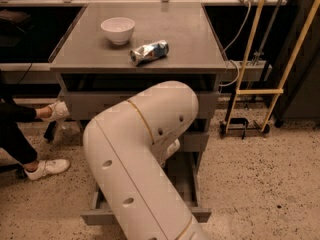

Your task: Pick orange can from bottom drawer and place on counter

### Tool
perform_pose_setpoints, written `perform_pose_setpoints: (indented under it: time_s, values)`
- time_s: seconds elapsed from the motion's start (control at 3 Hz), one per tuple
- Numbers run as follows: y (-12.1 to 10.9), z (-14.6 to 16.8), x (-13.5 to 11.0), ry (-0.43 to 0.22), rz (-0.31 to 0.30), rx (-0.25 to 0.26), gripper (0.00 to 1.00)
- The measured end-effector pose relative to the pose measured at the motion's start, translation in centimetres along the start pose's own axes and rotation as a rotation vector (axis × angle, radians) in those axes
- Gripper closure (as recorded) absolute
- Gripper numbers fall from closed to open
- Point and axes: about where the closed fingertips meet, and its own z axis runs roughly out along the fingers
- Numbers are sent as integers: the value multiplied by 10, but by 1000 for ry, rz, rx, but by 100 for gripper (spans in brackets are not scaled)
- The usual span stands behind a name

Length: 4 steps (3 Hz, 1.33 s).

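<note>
My white arm [140, 154] bends over the front of the grey cabinet and reaches down into the open bottom drawer [196, 184]. The gripper is hidden behind the arm's elbow, somewhere down in that drawer. No orange can is in view. The counter [185, 39] is the flat grey top of the cabinet, above the arm.
A white bowl [118, 30] and a crushed silver-and-blue can [149, 52] rest on the counter. A person's leg and white sneakers [47, 168] are at the left. A yellow-framed stand [255, 91] with cables is at the right, on speckled floor.
</note>
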Motion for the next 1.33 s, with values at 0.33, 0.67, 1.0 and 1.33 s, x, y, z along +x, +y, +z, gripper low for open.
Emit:
perform_pose_setpoints:
  time_s: [0.33,0.67,1.0,1.33]
  values:
    - [13,-26,11,74,69,38,100]
    - [-5,-55,32,129,167,212,100]
    - [-1,-68,24,119,179,273,100]
    - [-8,-76,31,115,207,237,100]
